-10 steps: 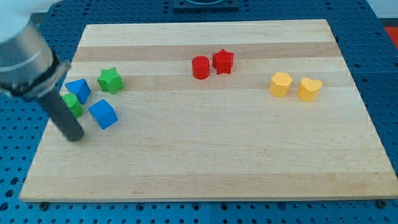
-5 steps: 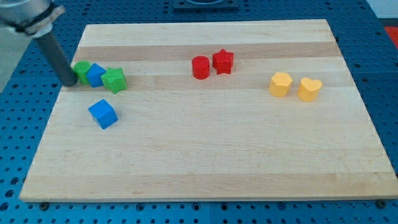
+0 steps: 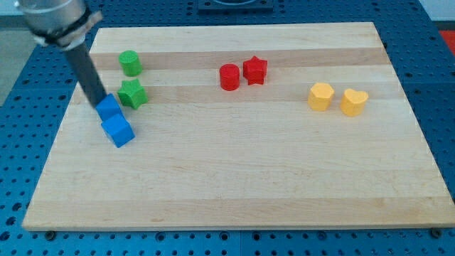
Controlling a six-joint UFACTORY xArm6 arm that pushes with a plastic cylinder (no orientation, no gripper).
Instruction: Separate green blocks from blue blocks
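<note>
On the wooden board (image 3: 234, 185), a green cylinder (image 3: 130, 62) stands at the upper left. A green star (image 3: 131, 93) lies below it. Two blue blocks sit touching: a smaller one (image 3: 109, 108) and a blue cube (image 3: 118, 131) just below it. The green star is close to the right of the upper blue block. My tip (image 3: 97, 102) rests against the upper left side of the smaller blue block, left of the green star.
A red cylinder (image 3: 229, 76) and a red star (image 3: 254, 70) sit together at the top centre. Two yellow blocks (image 3: 320, 96) (image 3: 353, 102) lie at the right. The board's left edge is near my tip.
The green cylinder has moved up and right, away from the others. The smaller blue block has moved down onto the blue cube. My tip moved right and slightly down.
</note>
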